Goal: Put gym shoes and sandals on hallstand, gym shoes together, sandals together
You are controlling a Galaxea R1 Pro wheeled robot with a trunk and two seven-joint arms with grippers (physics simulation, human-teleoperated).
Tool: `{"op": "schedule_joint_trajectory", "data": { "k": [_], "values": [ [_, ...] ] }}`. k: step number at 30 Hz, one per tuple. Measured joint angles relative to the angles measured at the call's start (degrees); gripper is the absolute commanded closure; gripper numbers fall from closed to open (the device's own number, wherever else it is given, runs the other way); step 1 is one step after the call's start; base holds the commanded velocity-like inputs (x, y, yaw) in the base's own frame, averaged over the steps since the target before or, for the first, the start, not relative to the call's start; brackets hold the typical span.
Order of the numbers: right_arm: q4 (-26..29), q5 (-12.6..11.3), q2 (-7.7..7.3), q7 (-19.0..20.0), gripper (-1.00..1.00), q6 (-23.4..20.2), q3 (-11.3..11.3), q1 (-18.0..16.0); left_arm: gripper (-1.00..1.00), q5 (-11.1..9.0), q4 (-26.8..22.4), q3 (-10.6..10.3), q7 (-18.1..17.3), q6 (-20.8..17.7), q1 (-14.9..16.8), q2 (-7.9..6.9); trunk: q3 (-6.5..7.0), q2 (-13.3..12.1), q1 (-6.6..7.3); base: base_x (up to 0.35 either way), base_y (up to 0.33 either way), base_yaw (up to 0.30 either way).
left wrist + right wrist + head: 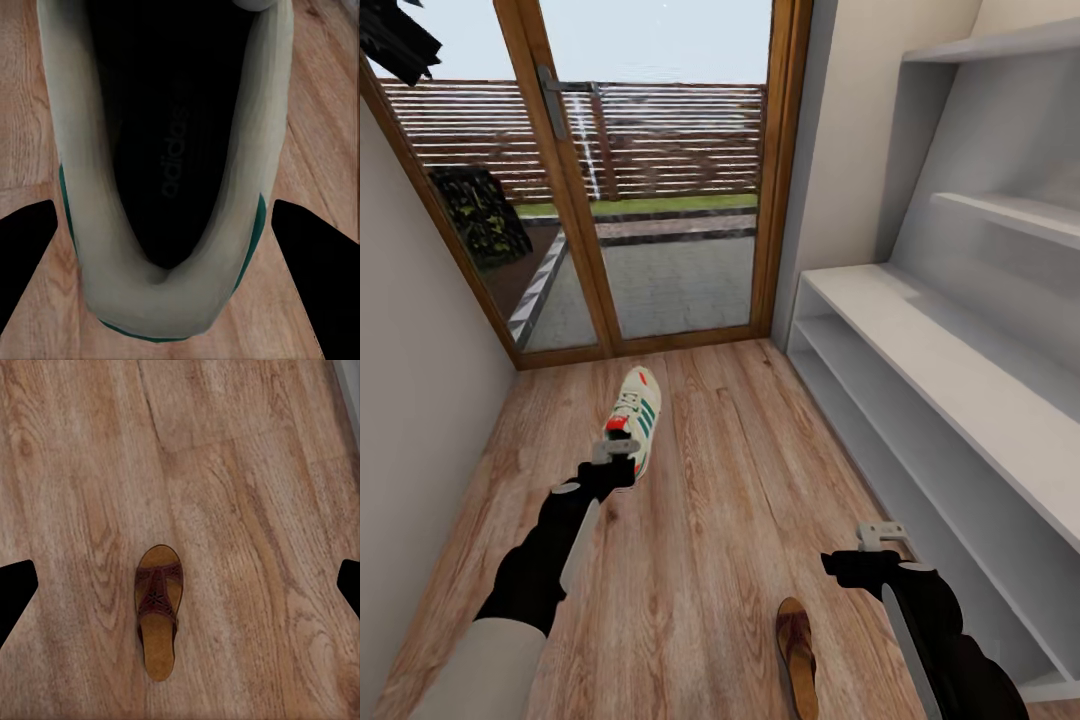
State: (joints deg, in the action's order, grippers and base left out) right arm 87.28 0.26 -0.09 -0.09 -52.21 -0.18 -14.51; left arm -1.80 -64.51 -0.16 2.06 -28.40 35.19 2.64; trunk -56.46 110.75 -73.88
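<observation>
- left gripper [622, 452] spread wide over gym shoe [634, 418] heel; dark shoe opening [176, 127] seen between fingers [26, 251] in wrist view
- right gripper [887, 540] open; sandal [157, 611] seen centred below it on corridor floor [247, 495]; hallstand [920, 350] beside it

Both arms are black and segmented, each with a pale grey panel running along the forearm. The left arm's upper section is a light grey-white sleeve. The left gripper [622, 450] and right gripper [884, 535] carry pale grey, apparently metallic, brackets.
</observation>
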Motion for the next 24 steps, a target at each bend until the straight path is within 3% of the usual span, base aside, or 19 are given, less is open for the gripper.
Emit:
{"op": "schedule_joint_trajectory", "data": {
  "k": [5,24],
  "values": [
    [0.0,-0.14,0.03,0.0,-1.0,0.01,0.0,0.01,1.0,0.06,-1.44,-0.04,0.01,0.16,-0.12,0.0,-0.4,0.78,-0.43,0.0,0.0,0.0],
    [0.0,-0.24,0.1,0.0,-1.0,0.24,0.0,0.0,1.0,0.13,-1.84,-0.18,-0.07,1.22,-2.65,-0.05,-5.39,8.4,-4.61,0.0,0.0,0.0]
  ]
}}
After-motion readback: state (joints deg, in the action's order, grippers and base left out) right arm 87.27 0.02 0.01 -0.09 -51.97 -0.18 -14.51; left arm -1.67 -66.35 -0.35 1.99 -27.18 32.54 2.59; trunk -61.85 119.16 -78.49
